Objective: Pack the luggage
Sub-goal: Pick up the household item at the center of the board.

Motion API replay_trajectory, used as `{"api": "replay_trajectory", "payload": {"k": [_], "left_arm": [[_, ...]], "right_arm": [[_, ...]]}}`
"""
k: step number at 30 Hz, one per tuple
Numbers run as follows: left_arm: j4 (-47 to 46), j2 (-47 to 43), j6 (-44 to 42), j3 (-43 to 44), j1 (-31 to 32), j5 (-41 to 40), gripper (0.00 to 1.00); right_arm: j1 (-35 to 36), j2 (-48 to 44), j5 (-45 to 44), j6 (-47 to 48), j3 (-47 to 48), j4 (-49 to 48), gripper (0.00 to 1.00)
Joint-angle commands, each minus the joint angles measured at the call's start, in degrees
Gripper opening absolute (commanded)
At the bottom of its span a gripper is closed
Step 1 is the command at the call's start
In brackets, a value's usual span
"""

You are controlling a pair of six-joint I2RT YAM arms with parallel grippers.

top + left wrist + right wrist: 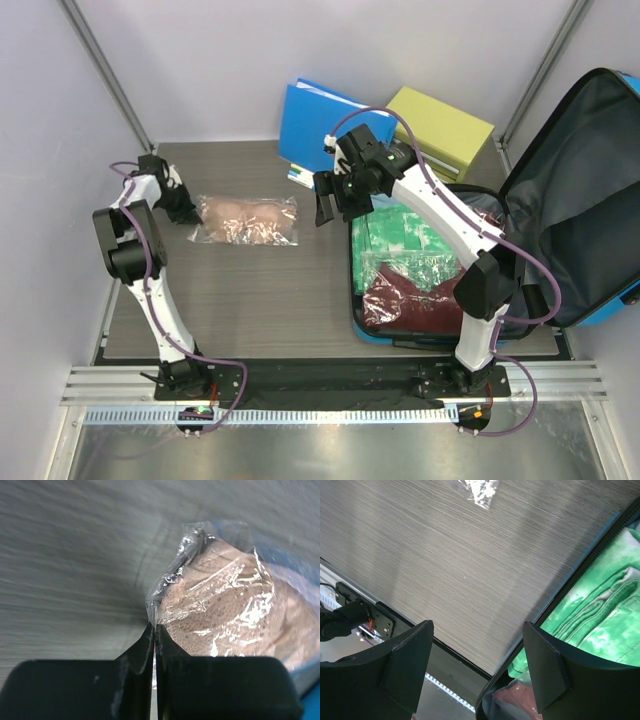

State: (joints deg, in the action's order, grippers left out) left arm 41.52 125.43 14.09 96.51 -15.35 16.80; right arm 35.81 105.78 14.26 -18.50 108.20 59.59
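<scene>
Luggage [585, 190] lies open on the right side of the worktop [250, 300], with green clothes [400, 235] and red clothes [410, 295] inside. Left end effector [155, 630] pinches the edge of a clear bag [248, 220]. Right end effector [477, 650] hangs wide open just beside the luggage.

The grey wood-grain table [250, 300] carries several things. A clear plastic bag [247, 220] of pinkish-beige fabric lies flat at about 9 o'clock. A blue folder [305, 120] sits at 12 o'clock against the back edge, possibly propped rather than flat. A yellow-green box [445, 125] stands just beside it at 1 o'clock. The luggage [570, 200] lies open at 3 o'clock, its lid reaching past the table's right edge.
</scene>
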Motion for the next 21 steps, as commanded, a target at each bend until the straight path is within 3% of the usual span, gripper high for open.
{"api": "replay_trajectory", "payload": {"k": [1, 9, 16, 21], "left_arm": [[-5.74, -7.46, -2.13, -5.18, 0.41, 11.13, 0.00], [-11.45, -21.88, -1.26, -11.43, 3.75, 23.97, 0.00], [-11.72, -31.46, 0.85, -13.54, 7.09, 32.85, 0.00], [-11.02, -37.78, 2.35, -15.29, 9.02, 39.53, 0.00]], "right_arm": [[-0.04, -0.75, 1.20, 5.91, 4.64, -0.97, 0.77], [-0.04, 5.04, 7.95, 19.80, 14.57, -2.63, 0.78], [-0.04, 5.84, 16.14, 24.30, 13.00, -16.15, 0.80], [-0.04, 5.06, 15.62, 25.71, 10.72, -25.74, 0.82]]}}
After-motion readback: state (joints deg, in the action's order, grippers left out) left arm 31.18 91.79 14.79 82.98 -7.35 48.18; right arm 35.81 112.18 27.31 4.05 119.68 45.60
